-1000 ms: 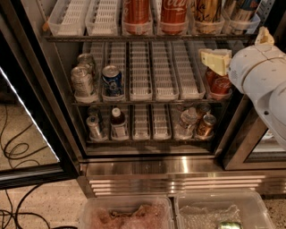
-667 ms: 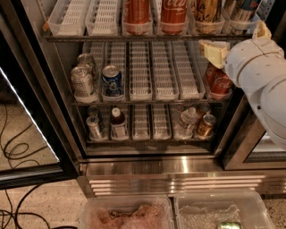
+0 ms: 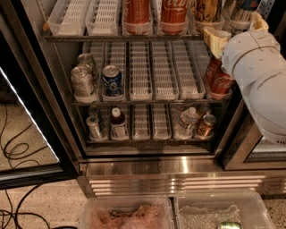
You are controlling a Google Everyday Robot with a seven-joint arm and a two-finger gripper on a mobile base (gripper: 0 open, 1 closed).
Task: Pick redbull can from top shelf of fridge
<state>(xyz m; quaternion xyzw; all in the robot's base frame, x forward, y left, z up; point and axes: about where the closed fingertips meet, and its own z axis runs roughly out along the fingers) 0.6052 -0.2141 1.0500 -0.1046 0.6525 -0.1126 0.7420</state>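
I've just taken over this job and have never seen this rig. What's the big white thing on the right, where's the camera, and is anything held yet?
The white shape is the robot's single arm. Its hand is at the right end of the top shelf of the open fridge, cream fingers apart, apparently holding nothing. The one camera looks down at the fridge from in front. On that shelf stand red cola cans. The redbull can is probably the slim one beyond the hand, cut off by the top edge.

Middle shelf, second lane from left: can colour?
Blue can, silver lid; camera view. Gripper open at right of top shelf.
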